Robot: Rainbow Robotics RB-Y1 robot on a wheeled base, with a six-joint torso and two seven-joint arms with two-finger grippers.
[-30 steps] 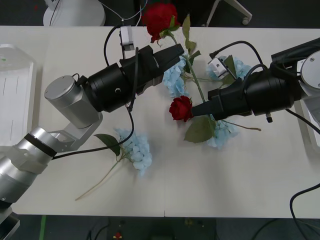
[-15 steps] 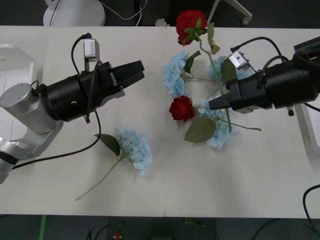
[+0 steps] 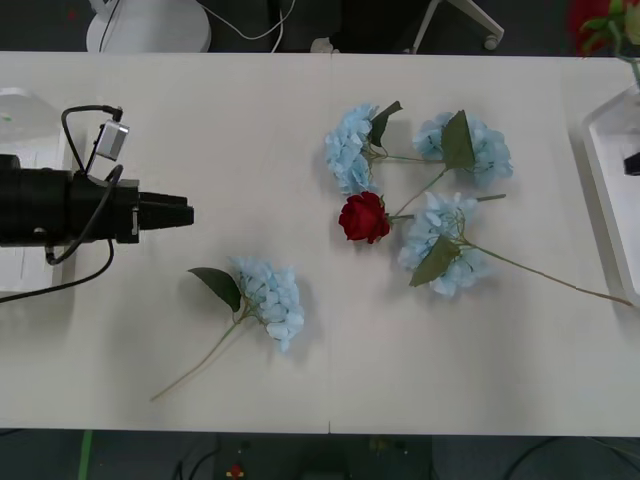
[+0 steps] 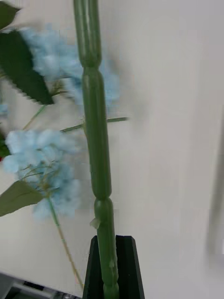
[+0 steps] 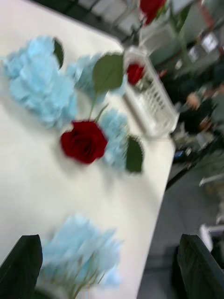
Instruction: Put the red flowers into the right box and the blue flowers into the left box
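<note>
- white table [image 3: 480, 360] carries most of the work: four blue flowers [image 3: 270, 298] and one red rose [image 3: 362, 217] lie on it, one blue flower's stem reaching the right box.
- white right box [image 3: 600, 190] sits at the table's right edge; the left wrist view shows one rose already lying in it [image 5: 136, 73].
- white left box [image 3: 20, 150] sits at the left edge, under the left arm.
- green stem [image 4: 98, 140] is clamped between the black fingers of the right claw [image 4: 112, 275], with its red bloom [image 3: 597, 22] up at the far right corner, above the right box.
- to do this step well, i judge the bloom and the stem should both be over the tray before letting go, or the long stem may tip the flower over the rim.
- black left claw [image 3: 178, 213] hovers over the table near the left box, fingers spread [image 5: 21, 266] and holding nothing; the lone blue flower is the nearest one to it.
</note>
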